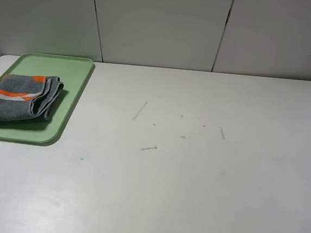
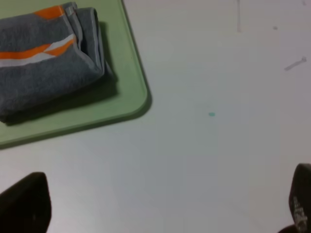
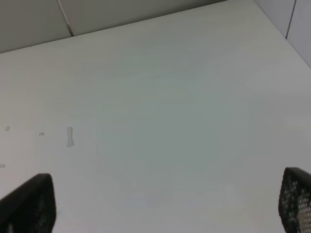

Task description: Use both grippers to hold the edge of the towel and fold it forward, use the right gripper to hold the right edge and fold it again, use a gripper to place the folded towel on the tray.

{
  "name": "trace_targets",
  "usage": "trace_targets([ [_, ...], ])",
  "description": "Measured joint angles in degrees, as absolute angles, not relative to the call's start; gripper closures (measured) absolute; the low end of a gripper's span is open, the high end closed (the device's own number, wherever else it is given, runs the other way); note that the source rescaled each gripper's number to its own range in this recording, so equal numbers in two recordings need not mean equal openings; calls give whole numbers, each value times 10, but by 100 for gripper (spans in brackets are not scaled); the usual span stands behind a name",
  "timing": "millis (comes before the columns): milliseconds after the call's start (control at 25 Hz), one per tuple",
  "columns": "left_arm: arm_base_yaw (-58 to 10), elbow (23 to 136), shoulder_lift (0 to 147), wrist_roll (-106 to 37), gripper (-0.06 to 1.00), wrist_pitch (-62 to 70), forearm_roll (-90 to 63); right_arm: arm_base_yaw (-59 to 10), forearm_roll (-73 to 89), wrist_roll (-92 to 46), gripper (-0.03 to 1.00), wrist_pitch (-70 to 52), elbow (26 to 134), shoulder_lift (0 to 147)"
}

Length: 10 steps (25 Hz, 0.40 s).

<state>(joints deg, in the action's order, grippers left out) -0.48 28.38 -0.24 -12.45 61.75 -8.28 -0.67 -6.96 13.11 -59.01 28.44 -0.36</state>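
Exterior high view: towel (image 1: 20, 98) lies folded on the tray (image 1: 73, 87) at the table's (image 1: 193, 180) far left, orange stripe up; neither arm appears here. Left wrist view adds the left gripper (image 2: 160, 204), jaws spread wide and empty, near the tray's corner. Right wrist view shows only the right gripper (image 3: 165, 206), likewise wide apart, nothing held, above bare table.

The folded dark grey terry-cloth towel (image 1: 19, 99) bears an orange-and-pale stripe. The flat rectangular plastic tray (image 1: 71, 79) is pale green. The smooth tabletop (image 1: 192, 190) is white with faint grey scuffs, the jaw tips black.
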Motion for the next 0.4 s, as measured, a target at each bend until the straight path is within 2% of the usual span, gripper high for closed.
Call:
trace_targets([
  [400, -5, 284, -2, -123, -4, 618, -83, -7, -70, 131, -3, -590, 284, -4],
])
